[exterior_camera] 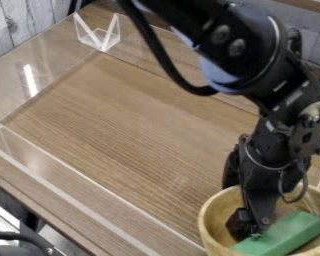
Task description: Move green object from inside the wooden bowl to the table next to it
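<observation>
The wooden bowl (216, 207) sits at the bottom right of the camera view, cut off by the frame edge. Inside it lies the green object (283, 235), a flat mint-green block, tilted toward the right side of the bowl. My black gripper (252, 222) points straight down into the bowl, its fingers open and reaching to the left end of the block. One dark fingertip (242, 228) is low inside the bowl, just left of the block. Whether the fingers touch the block is not clear. The table (123, 130) is brown wood grain.
Low clear acrylic walls (43, 160) border the table on the left and front. A small clear stand (99, 33) sits at the far edge. My bulky black arm (243, 60) crosses the upper right of the view above the bowl.
</observation>
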Robot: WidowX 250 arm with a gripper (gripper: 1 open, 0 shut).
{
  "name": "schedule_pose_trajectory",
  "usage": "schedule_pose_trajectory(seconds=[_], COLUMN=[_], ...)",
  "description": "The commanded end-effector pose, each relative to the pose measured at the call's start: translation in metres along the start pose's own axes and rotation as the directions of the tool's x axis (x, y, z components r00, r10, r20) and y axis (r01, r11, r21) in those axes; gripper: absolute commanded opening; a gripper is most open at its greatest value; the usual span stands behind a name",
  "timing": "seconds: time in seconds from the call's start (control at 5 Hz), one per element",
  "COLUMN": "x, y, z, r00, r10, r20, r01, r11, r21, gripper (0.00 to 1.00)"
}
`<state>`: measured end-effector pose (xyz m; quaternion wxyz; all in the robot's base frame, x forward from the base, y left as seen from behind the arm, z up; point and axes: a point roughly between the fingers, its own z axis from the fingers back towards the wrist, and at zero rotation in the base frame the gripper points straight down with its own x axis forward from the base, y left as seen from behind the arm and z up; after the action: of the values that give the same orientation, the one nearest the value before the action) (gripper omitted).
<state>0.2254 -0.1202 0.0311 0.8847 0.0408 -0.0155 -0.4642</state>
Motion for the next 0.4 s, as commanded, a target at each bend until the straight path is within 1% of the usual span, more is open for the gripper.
schedule_pose_trajectory(seconds=[0.0, 0.2], x=[0.0106, 0.0059], y=[0.0124, 0.0217], z=[0.0083, 0.0085], r00=[0.999, 0.998], r10=[0.031, 0.055], r20=[0.017, 0.012], r01=[-0.031, -0.055], r11=[0.999, 0.998], r21=[0.007, 0.003], gripper=[1.0, 0.0])
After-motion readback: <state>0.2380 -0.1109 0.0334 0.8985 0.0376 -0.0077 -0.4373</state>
